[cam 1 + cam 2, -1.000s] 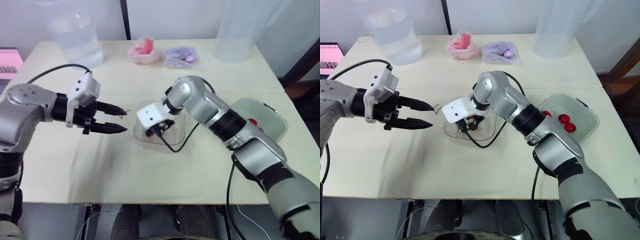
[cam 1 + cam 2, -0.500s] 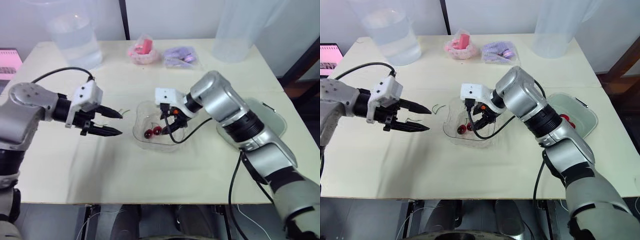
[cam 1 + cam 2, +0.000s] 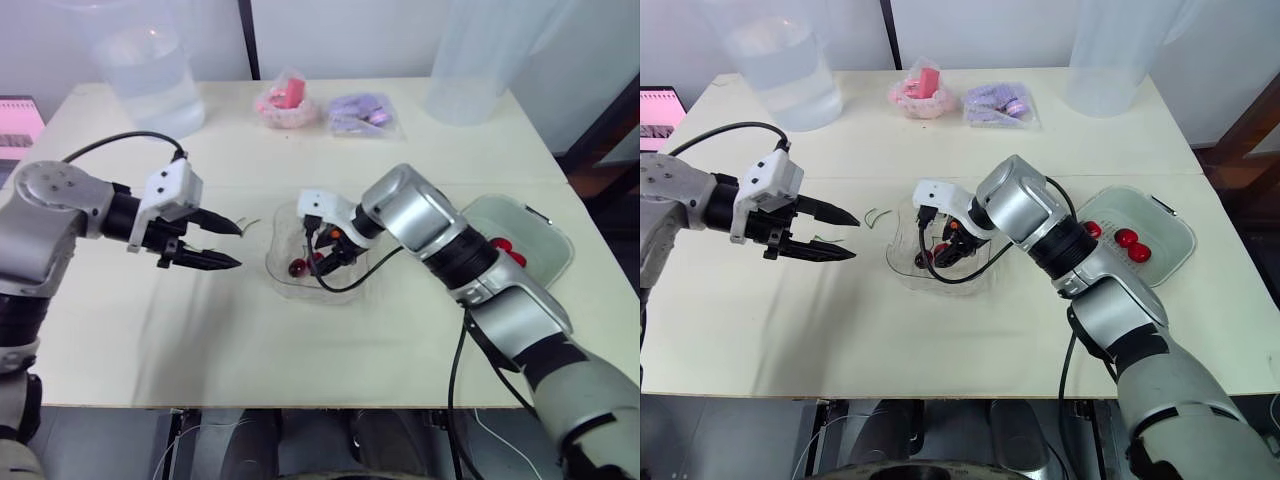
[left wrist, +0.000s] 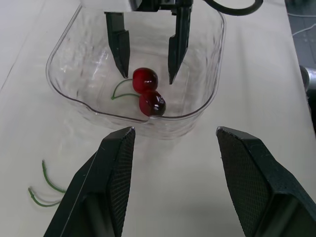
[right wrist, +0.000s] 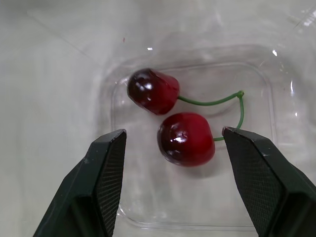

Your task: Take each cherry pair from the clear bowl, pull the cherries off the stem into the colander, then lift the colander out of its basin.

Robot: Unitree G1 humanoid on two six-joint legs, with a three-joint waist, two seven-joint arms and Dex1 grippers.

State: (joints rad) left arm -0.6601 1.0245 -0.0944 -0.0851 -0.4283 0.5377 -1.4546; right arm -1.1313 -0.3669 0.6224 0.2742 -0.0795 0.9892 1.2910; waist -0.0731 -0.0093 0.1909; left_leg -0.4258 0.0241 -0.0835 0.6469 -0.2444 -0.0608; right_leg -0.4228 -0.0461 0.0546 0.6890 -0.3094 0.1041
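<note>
The clear bowl (image 3: 345,285) sits mid-table and holds one cherry pair (image 5: 173,118) on a green stem. My right gripper (image 5: 174,132) is open inside the bowl, one finger on each side of the cherries (image 4: 148,91), not touching them. To the left of the bowl my left gripper (image 3: 238,246) hovers open and empty, pointing at it. At the right stands the clear basin (image 3: 1175,225) with the colander; several red cherries (image 3: 1128,240) lie in it.
Bare green stems (image 3: 875,215) lie on the table between the left gripper and the bowl. Along the back stand a large water container (image 3: 150,70), a pink bag (image 3: 288,100), a purple bag (image 3: 362,110) and another clear container (image 3: 480,60).
The right gripper rose from the bowl and turned, then came back down; its open fingers now flank the cherry pair. The left gripper has hardly moved.
</note>
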